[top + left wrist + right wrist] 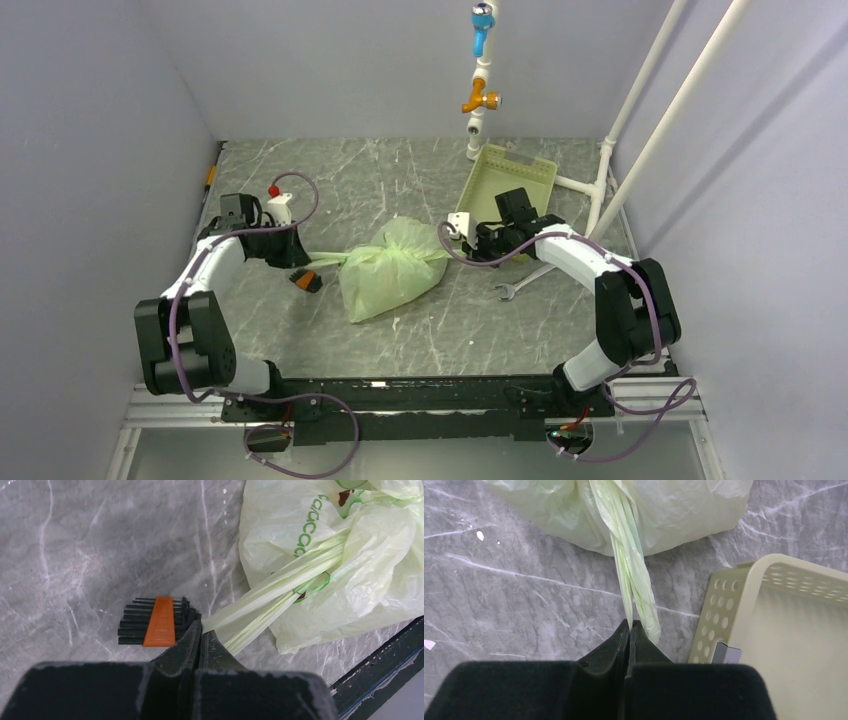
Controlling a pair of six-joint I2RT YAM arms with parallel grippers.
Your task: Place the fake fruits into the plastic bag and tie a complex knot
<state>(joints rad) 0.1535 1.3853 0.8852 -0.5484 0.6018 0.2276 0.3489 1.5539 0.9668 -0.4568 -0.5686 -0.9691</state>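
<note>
crinkly pale green plastic bag lies bulging, both handles stretched taut toward opposite sides.

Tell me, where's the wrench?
In the top view, the wrench lies on the table, just right of the bag and a bit nearer the arms than the tray.

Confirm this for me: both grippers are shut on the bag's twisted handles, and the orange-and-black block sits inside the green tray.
Wrong on the block: the left wrist view shows the orange-and-black block on the table beside the left gripper, not in the tray. The rest holds.
</note>
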